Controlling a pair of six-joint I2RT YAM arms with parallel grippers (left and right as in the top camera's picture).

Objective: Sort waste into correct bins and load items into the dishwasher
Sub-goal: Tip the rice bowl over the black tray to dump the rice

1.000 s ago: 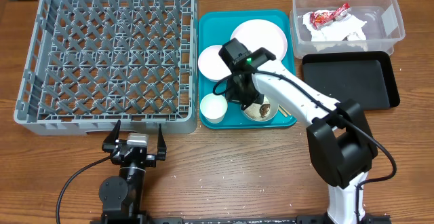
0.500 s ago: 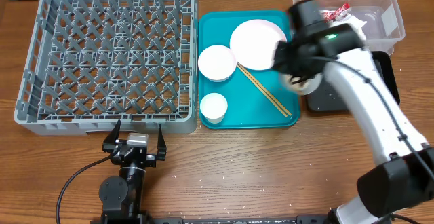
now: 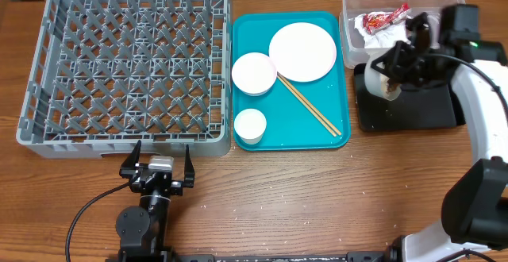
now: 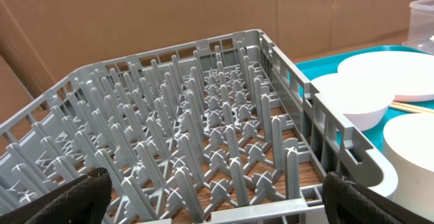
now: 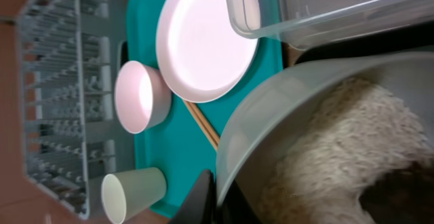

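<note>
While you had the right gripper (image 3: 393, 73) clamped shut on the rim of the bowl (image 5: 271, 115), one finger inside and one outside, the bowl hung over the left end of the black tray (image 3: 421, 107), just beside the clear tub (image 3: 456, 24) where the wrapper (image 3: 382, 17) and napkin (image 3: 405, 36) lay. It carried a mound of rice (image 5: 339, 136) and a brown scrap (image 5: 407, 190) at the low side. My read: the bowl was stiff and smooth, so a thin rim pinch could let it swivel, more so with the load sitting off-centre. The rim was the only sensible hold; the wall was too wide to span. The rice looked clumped, so it could drop as a lump or stick, and loose grains would scatter. Whether the bowl was ceramic or plastic I couldn't tell, so you should have treated it as breakable. The plate (image 3: 302, 52), second bowl (image 3: 254, 73), cup (image 3: 249, 125) and chopsticks (image 3: 309, 107) sat on the teal tray (image 3: 325, 135); the dish rack (image 3: 127, 63) held nothing. Your left gripper (image 3: 159, 163) was parked just in front of the rack, jaws wide apart, holding nothing.
</note>
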